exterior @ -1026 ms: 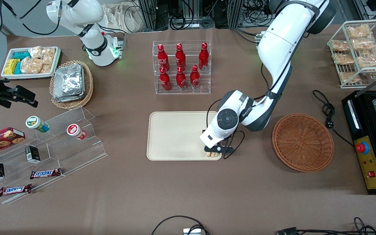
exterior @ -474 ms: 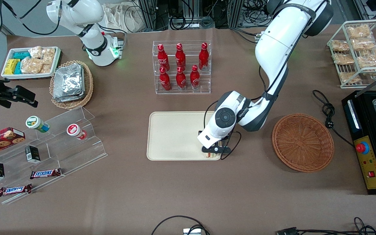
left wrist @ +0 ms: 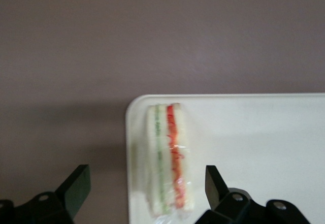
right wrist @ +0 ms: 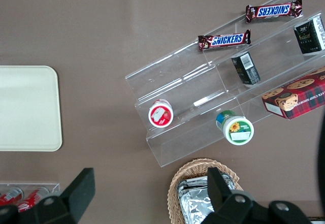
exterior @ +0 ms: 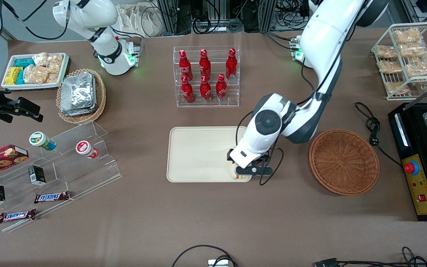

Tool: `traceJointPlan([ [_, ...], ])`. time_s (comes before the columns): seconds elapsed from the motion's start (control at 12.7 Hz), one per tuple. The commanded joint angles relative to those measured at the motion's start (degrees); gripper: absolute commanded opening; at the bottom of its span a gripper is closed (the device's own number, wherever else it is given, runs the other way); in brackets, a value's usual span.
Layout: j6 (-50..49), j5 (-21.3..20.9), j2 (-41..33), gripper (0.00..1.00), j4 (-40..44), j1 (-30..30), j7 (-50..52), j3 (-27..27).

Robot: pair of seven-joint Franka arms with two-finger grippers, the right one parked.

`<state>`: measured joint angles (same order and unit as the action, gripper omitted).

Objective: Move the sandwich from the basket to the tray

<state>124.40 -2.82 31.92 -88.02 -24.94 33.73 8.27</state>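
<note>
The sandwich (left wrist: 169, 160), pale bread with green and orange-red filling in clear wrap, lies on the cream tray (left wrist: 254, 142) in a corner. In the front view that is the tray (exterior: 198, 154) corner nearest the camera, on the side toward the basket, and only a sliver of the sandwich (exterior: 240, 177) shows under the hand. My left gripper (left wrist: 147, 186) is open, its fingers well apart on either side of the sandwich and not touching it; in the front view the gripper (exterior: 242, 173) hovers just above that corner. The reddish-brown basket (exterior: 343, 161) is empty, beside the tray toward the working arm's end.
A clear rack of red bottles (exterior: 206, 76) stands farther from the camera than the tray. A black appliance (exterior: 421, 159) and a power cable (exterior: 373, 128) lie past the basket. Acrylic steps with snacks (exterior: 69, 159) stand toward the parked arm's end.
The left arm has risen and its wrist has shifted slightly toward the basket. The sandwich stays in the same tray corner.
</note>
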Motion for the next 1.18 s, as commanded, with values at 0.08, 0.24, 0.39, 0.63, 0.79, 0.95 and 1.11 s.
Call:
traceJointPlan([
  [0.08, -10.3, -0.9, -12.6, 1.00, -2.9, 5.1, -0.7, -3.2],
  [0.24, -18.6, -0.9, -17.6, 1.00, -3.1, 10.2, -6.4, -3.3],
  [0.39, -24.2, -0.7, -21.6, 1.00, -3.5, 15.7, -15.3, -3.3],
  [0.63, -25.8, 3.4, -27.9, 1.00, -6.9, 22.2, -23.3, -3.8],
  [0.79, -26.7, 3.1, -29.4, 1.00, -6.9, 23.0, -23.9, -4.0],
  [0.95, -28.6, 2.1, -30.1, 1.00, -6.5, 23.0, -23.9, -4.0],
  [1.11, -28.7, 2.0, -30.2, 1.00, -6.6, 23.1, -23.9, -4.0],
])
